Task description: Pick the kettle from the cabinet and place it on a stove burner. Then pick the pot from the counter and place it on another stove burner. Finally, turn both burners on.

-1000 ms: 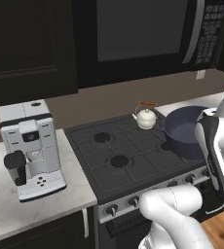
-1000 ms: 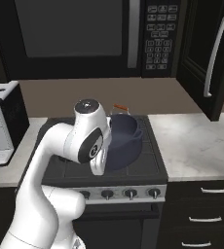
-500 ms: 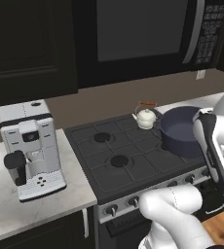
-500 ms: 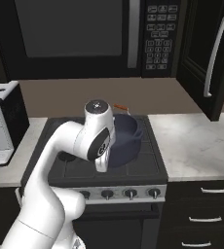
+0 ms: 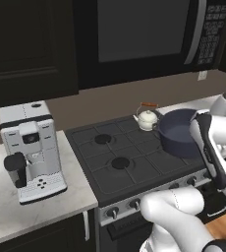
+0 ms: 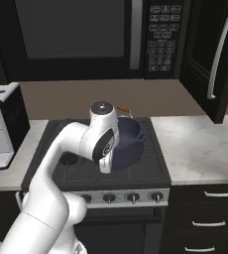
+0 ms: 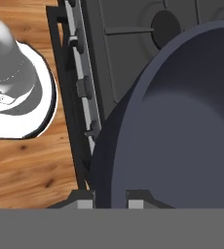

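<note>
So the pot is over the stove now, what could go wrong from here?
1. The gripper pinches only the thin rim of the pot, so the wide pot may tilt or slip out as it comes down.
2. The kettle stands close behind the pot on the rear burner; a careless shift could knock it.
3. The pot sits near the right edge of the stove, so it may land off-centre on the burner grate.

My views are evenly, softly lit and sharp, without glare; faint shadows only, and the dark upper cabinets read dim.
</note>
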